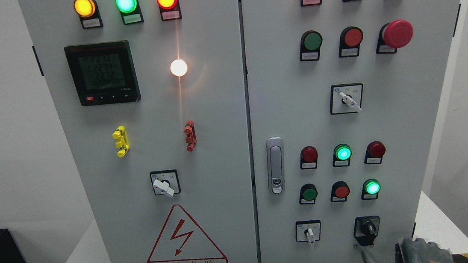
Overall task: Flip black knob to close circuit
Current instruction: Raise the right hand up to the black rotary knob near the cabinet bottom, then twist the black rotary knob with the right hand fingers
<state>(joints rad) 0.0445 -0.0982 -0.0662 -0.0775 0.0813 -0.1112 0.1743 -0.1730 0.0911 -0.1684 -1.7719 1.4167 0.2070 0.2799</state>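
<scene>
Black knob [367,227] sat low on the right door of the cabinet [214,107], untouched. Right robot hand [421,253] was just below it at the frame's bottom edge; finger state could not be told. Flip apparently remained undone.

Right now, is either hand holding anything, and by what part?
Nothing is held. The right hand shows only partly at the bottom edge, below and right of the black knob, not touching it. The left hand is out of view.
</scene>
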